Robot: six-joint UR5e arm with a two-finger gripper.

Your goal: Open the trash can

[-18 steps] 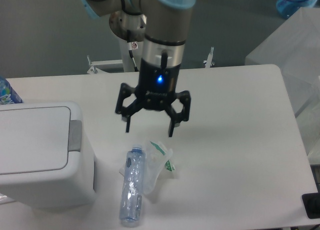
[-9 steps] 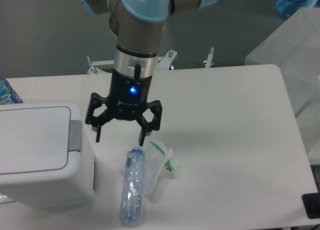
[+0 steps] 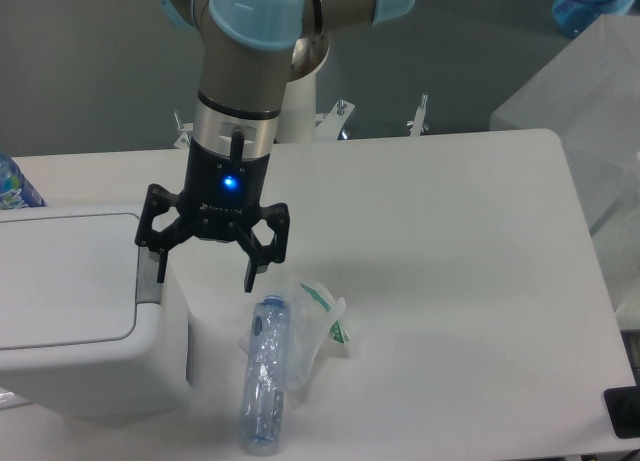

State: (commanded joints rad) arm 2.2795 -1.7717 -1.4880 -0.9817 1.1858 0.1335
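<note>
The white boxy trash can (image 3: 80,321) stands at the left edge of the table with its flat lid down. Its grey push-button tab (image 3: 148,284) sits on the right rim, partly hidden behind my left finger. My gripper (image 3: 205,279) is open and empty, pointing down. Its left fingertip hangs over the tab and its right fingertip hangs just right of the bin, above the table. I cannot tell whether the finger touches the tab.
A crushed clear plastic bottle (image 3: 264,371) lies on the table right of the bin, beside a crumpled plastic wrapper (image 3: 318,321). A blue-labelled bottle (image 3: 12,186) shows at the far left edge. A translucent box (image 3: 590,91) stands at the right.
My gripper has moved left from above the wrapper to the bin's right rim, staying open. The bin, bottle and wrapper have not moved.
</note>
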